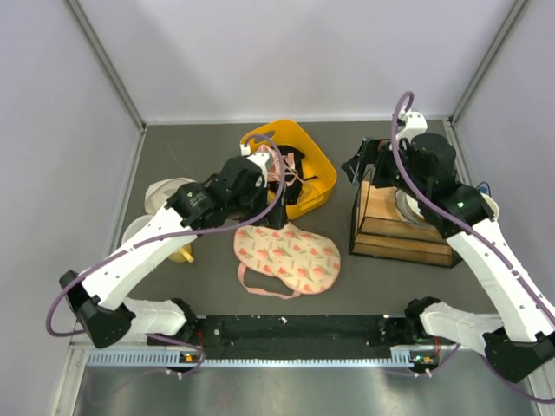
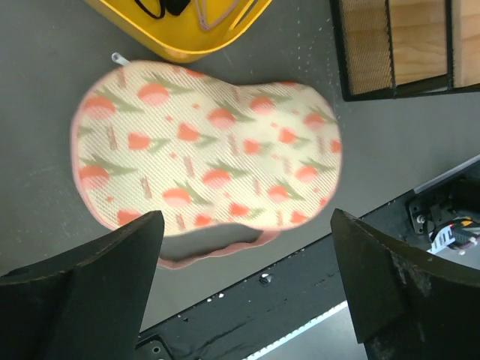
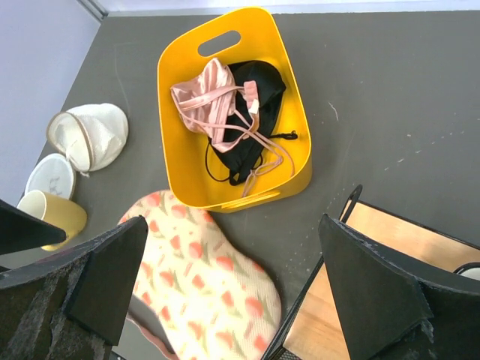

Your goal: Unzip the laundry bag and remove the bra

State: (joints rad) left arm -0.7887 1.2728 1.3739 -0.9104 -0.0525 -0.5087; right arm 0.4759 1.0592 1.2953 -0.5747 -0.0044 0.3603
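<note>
Left wrist: laundry bag (image 2: pixel 206 146) lies beyond left fingers (image 2: pixel 97 270), spread wide, empty; right fingers (image 3: pixel 97 277) likewise.

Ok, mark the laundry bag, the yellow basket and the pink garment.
laundry bag (image 2: pixel 210 150), left wrist view, middle of its printed face.
yellow basket (image 3: pixel 181 154), right wrist view, bare left wall.
pink garment (image 3: pixel 204 101), right wrist view, bunched fabric.

Textured cloth laundry bag (image 2: pixel 206 154), plastic basket (image 3: pixel 180 169) (glossy)

Dark grey tabletop (image 1: pixel 199 147); pale lilac walls (image 1: pixel 52 130); metal corner posts (image 1: pixel 104 61).
</note>
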